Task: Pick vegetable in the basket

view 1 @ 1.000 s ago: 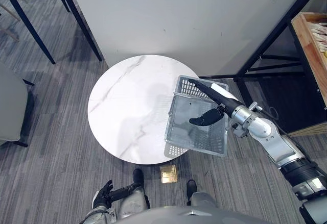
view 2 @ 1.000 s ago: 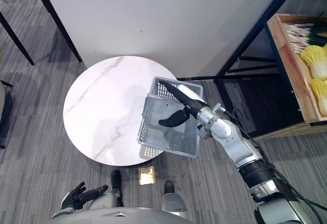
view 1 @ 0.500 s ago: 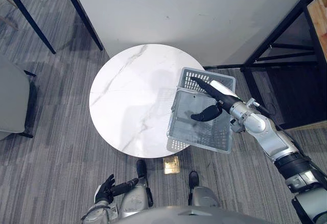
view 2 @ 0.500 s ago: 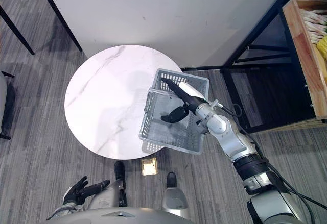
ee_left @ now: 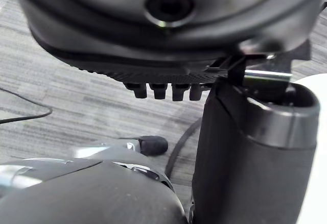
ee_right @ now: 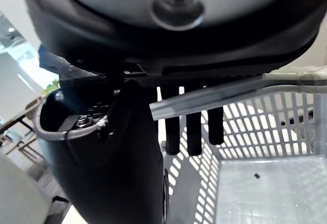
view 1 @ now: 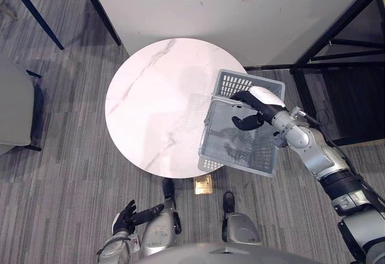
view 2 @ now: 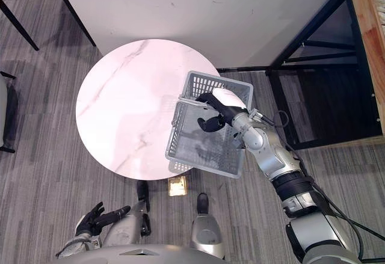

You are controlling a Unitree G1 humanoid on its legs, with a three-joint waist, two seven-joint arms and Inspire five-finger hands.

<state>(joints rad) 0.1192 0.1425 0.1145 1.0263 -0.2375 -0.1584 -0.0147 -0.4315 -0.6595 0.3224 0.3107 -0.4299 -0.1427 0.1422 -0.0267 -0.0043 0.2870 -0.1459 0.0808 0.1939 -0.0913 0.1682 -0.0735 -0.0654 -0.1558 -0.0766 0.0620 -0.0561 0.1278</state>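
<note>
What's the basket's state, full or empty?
Empty: the grey plastic basket whose handle the right robot hand is closing on shows only its bare solid floor, with nothing lying in it.

An office-like room: grey striped carpet (view 1: 60, 174), a round marble-topped table (view 1: 156, 107), a plain white partition wall (view 1: 210, 5), a black metal rack (view 1: 335, 29).

Bright, even light falls (the basket (view 1: 240, 85) shadows the table (view 1: 150, 107) only softly).
</note>
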